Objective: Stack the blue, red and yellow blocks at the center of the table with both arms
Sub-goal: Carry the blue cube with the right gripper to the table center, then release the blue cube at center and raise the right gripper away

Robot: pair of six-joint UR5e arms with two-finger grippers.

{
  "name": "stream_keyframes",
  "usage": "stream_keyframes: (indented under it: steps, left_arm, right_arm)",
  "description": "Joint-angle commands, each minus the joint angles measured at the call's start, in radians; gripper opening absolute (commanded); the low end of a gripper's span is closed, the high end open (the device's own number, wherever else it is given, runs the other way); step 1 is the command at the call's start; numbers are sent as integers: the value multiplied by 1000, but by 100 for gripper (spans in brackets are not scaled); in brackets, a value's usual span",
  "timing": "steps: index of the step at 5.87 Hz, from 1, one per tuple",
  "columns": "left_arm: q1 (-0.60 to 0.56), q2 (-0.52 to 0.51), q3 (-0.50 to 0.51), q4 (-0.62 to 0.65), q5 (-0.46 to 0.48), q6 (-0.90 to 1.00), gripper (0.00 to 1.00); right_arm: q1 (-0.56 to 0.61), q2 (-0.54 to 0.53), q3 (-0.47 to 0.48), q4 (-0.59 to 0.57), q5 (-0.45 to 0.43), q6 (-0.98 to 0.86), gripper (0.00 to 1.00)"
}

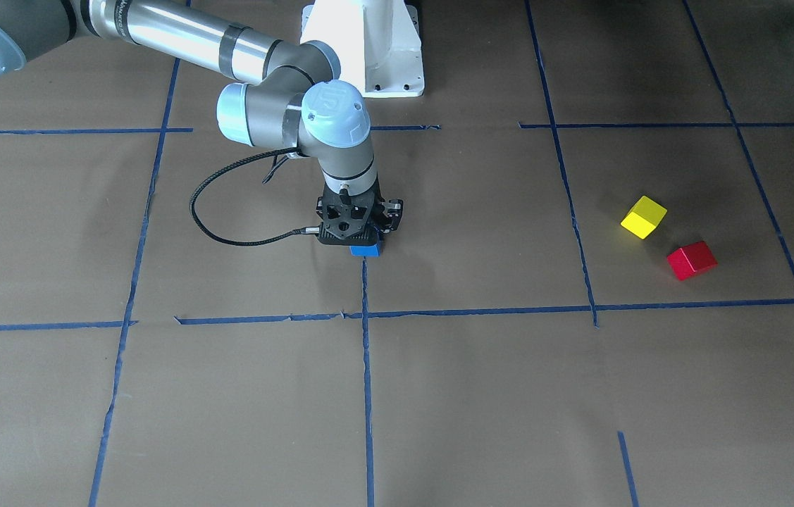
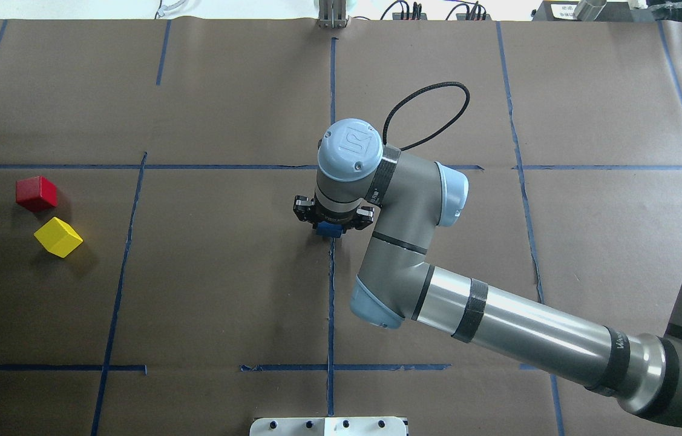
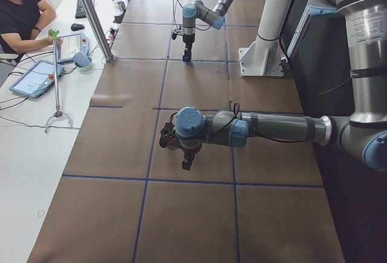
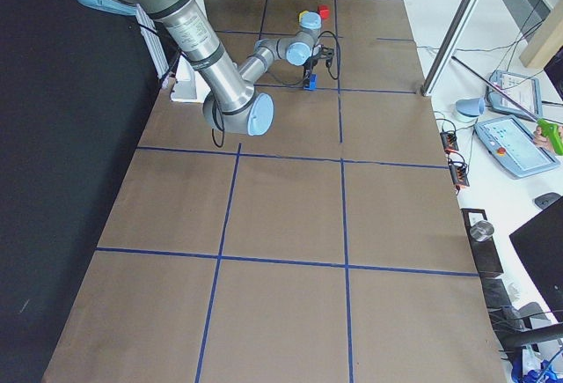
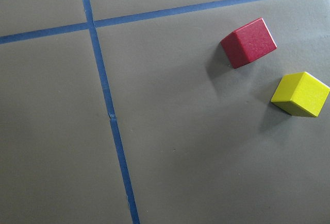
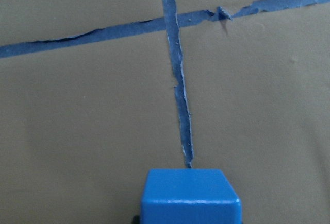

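The blue block (image 1: 366, 249) sits at the table's centre, at the end of a blue tape line, low on or just above the paper. My right gripper (image 1: 363, 239) stands upright over it with its jaws around it and looks shut on it; the block fills the bottom of the right wrist view (image 6: 191, 195). The red block (image 2: 36, 193) and the yellow block (image 2: 59, 237) lie side by side on the robot's far left, and also show in the left wrist view (image 5: 249, 42) (image 5: 301, 94). My left gripper (image 3: 187, 164) hovers near them; I cannot tell whether it is open.
Brown paper with a grid of blue tape lines (image 2: 331, 303) covers the table. The robot's white base (image 1: 363, 49) stands at the back. An operator (image 3: 21, 15) sits at a side desk with tablets and cables.
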Motion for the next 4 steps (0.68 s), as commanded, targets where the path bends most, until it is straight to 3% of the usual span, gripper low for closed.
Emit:
stream_keyframes:
  steps: [1,2,4]
  left_arm:
    - [0,0,0,0,0,0,100]
    - [0,1,2,0,0,0,100]
    - [0,0,-6,-1,1,3,100]
  right_arm:
    - [-2,1,6,-38,-3,-63,71]
    - [-13,2,6,-38,-35,-65,100]
    - [-18,9,42,-38,-43,-65,100]
